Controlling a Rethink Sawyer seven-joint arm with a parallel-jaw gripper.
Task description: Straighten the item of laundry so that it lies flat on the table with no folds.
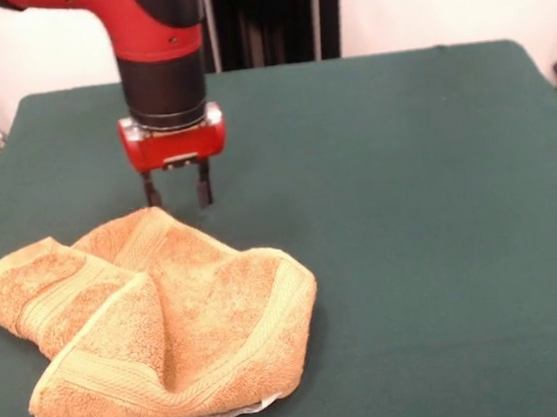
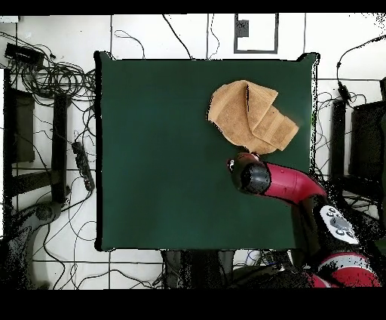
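The item of laundry (image 1: 155,318), an orange-tan towel, lies crumpled on the green table (image 1: 411,224) at the front left, with folded layers overlapping and a white label peeking out under its near edge. In the overhead view the item of laundry (image 2: 250,115) sits near the table's (image 2: 166,151) upper right. My gripper (image 1: 178,194) hangs just above the towel's far corner, its two dark fingers (image 1: 203,190) apart and empty. From above, the arm's head (image 2: 250,175) covers the gripper.
Cables and equipment (image 2: 53,83) lie on the floor beyond the table's edges. The towel lies close to the table's left edge in the front view.
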